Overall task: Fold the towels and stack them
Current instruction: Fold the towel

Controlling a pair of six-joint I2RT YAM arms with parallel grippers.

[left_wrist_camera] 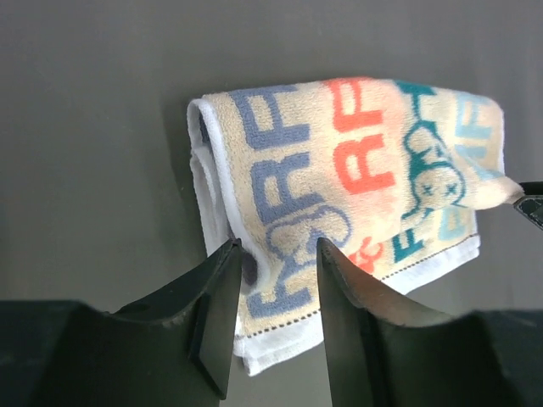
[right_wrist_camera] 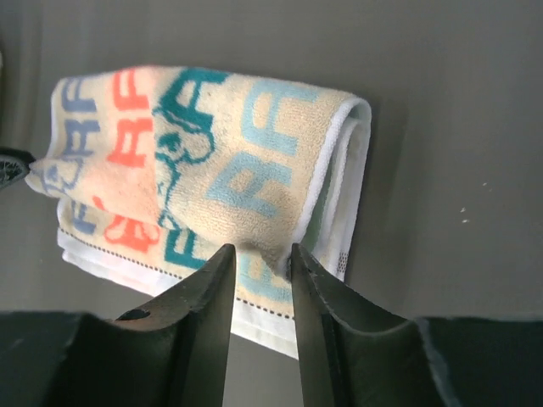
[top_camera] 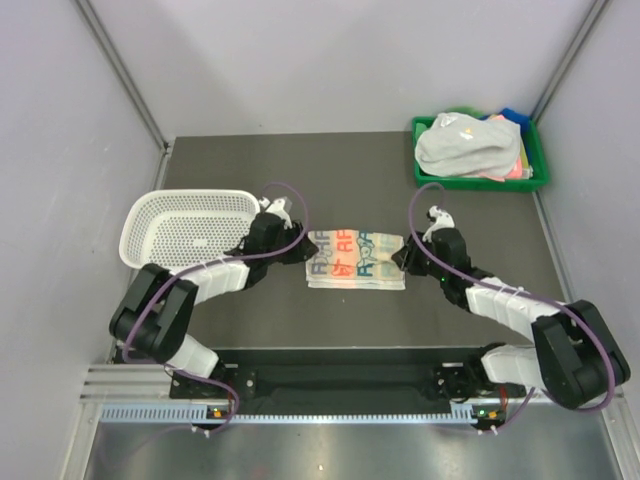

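Top external view showed the white terry towel with coloured letters (top_camera: 356, 261) lying folded into a short, layered rectangle in the middle of the dark tabletop (top_camera: 350, 180), a little nearer the near edge than the far one. Left gripper (top_camera: 298, 243) sat low at the towel's left end and right gripper (top_camera: 405, 257) at its right end, both arms stretched in from the near edge. In the left wrist view the two black fingers (left_wrist_camera: 216, 314) stood parted, with the folded end of the cloth showing in the gap and no pinch on it. The right wrist view gave the same reading: its fingers (right_wrist_camera: 208, 305) were apart, the gap narrower, and the doubled edge lay between and just beyond them. Whether any fingertip brushed the pile could not be told. The white perforated plastic basket (top_camera: 180, 197) stood by the left edge, nothing visible in it. The green plastic tray (top_camera: 478, 186) at the far right corner held a heap of unfolded towels, a plain grey-white one (top_camera: 462, 148) on top, with orange and blue cloth showing beneath. Judgement: this was the tail of a fold on the lettered towel, the hands letting go of a finished crease. The lower white hem stuck out past the upper layer, so the fold was slightly uneven. The next move likely called for lifting both grippers straight clear without dragging the top layer, then either one more fold or setting this towel down as the base of the stack before fetching from the tray.
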